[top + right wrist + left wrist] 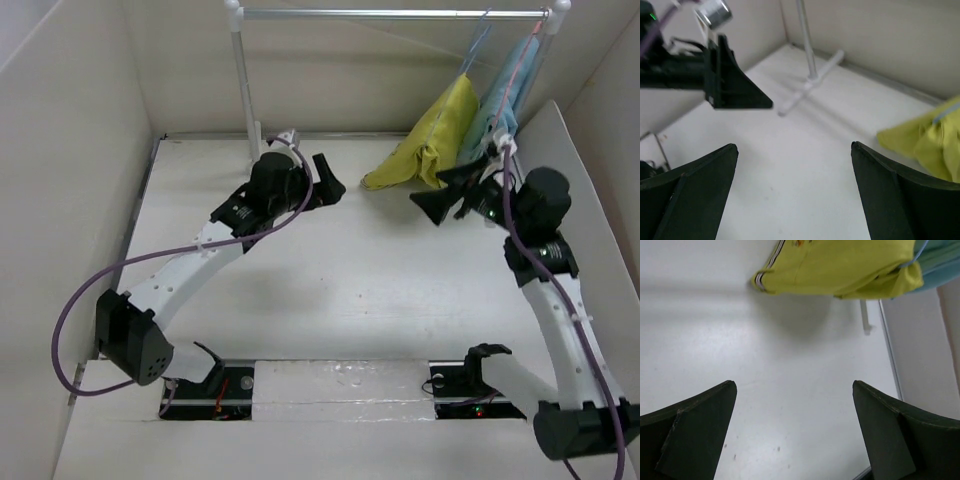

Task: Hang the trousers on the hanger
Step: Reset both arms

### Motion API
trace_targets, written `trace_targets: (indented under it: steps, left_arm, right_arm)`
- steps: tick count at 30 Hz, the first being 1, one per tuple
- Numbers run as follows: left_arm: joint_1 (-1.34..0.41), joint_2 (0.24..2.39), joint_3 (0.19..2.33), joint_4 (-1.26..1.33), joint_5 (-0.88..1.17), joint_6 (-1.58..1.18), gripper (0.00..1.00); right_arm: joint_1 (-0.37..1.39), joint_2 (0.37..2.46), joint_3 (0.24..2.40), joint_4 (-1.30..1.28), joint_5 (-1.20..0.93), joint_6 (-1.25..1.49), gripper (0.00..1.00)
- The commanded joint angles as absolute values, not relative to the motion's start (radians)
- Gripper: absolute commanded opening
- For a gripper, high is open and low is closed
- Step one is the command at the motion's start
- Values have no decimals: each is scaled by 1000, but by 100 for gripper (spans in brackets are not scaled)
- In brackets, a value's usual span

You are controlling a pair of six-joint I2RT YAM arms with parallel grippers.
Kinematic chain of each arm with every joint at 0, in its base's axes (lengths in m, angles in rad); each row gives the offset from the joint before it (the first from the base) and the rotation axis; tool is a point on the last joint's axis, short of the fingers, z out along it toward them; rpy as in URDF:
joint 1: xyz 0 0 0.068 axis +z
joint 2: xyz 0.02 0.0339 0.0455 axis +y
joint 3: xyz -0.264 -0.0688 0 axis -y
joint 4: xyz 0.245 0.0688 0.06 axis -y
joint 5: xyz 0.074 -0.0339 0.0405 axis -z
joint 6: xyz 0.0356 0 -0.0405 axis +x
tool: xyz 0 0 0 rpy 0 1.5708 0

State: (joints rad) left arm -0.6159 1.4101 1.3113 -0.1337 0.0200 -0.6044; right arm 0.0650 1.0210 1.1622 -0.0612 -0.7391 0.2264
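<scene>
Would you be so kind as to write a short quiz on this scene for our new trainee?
1. True or false: the left pincer is shut on the trousers.
2. What hangs on the rail next to the trousers? A) a light-blue cloth B) a red towel C) a black jacket
3. In a few words: what holds the trousers up?
Key: 1 false; it and the right pincer are both open and empty. 2 A. 3 the pale-blue wire hanger, hooked over the rail.
</scene>
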Motion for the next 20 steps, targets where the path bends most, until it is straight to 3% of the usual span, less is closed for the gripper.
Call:
trace_targets:
  steps: [1, 5, 10, 20]
  left_arm:
    - [-623, 1257, 1200, -106, 64, -633, 99]
    - [-623, 1141, 1040, -81, 48, -676, 99]
    - [-623, 982, 861, -29, 38, -745, 99]
    - [-669, 880, 745, 17, -32, -808, 99]
  right_arm:
    - [112, 881, 999, -319, -562, -47, 100]
    - [204, 712, 867, -576, -365, -139, 100]
    - [230, 542, 698, -623, -360, -127, 100]
    - [288, 627, 716, -641, -370, -144, 100]
